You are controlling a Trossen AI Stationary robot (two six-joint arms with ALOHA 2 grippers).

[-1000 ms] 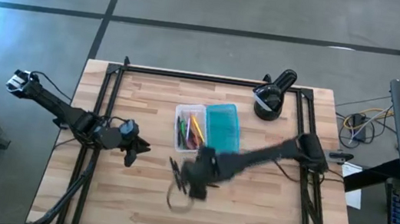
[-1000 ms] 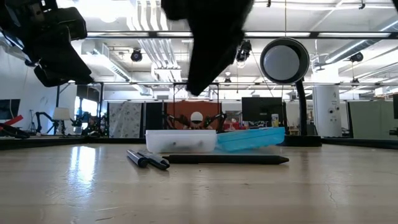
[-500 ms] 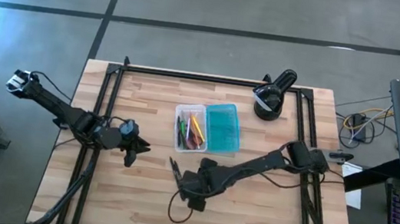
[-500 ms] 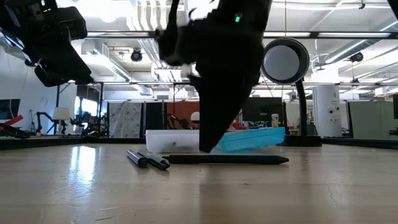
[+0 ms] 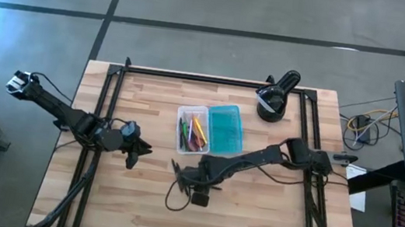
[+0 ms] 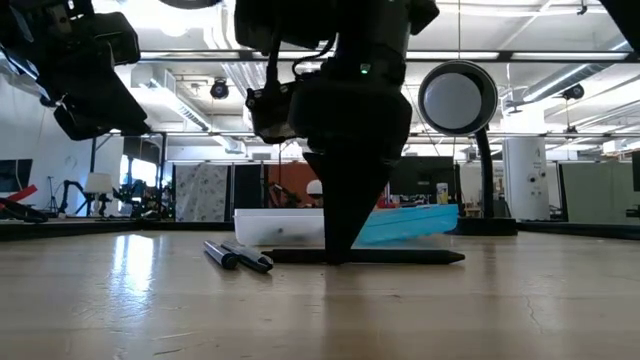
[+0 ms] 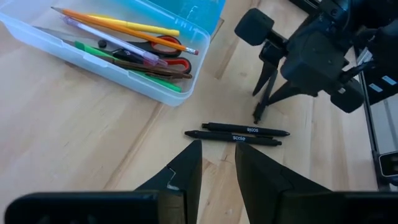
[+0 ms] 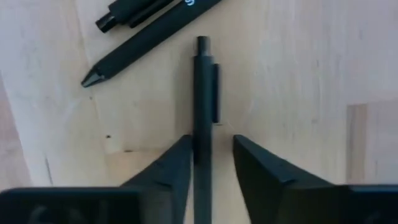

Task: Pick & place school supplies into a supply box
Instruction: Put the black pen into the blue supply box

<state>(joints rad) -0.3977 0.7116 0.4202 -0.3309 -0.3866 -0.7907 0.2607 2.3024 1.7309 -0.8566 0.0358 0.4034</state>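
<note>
Bare light wooden tabletop [image 5: 267, 216] lies all round the right gripper [image 8: 210, 163]; table edges are well apart from it. Its 2 dark fingers [image 8: 168, 171] are parted a little, tips down at the wood, with 1 thin black pen [image 8: 203, 106] lying between them, against one finger and clear of the other, so not clamped. 2 more black pens [image 7: 239, 133] lie side by side just beyond the jaws. The two-part plastic supply box [image 5: 211, 129] sits near, past those pens: its clear whitish tray [image 7: 93, 68] holds yellow and orange pencils [image 7: 118, 25], red-handled scissors [image 7: 171, 53] and a green marker [image 7: 90, 47]; its teal half [image 5: 225, 129] looks empty. The left gripper [image 7: 217, 168] hangs off to the side, fingers slightly apart, holding nothing.
</note>
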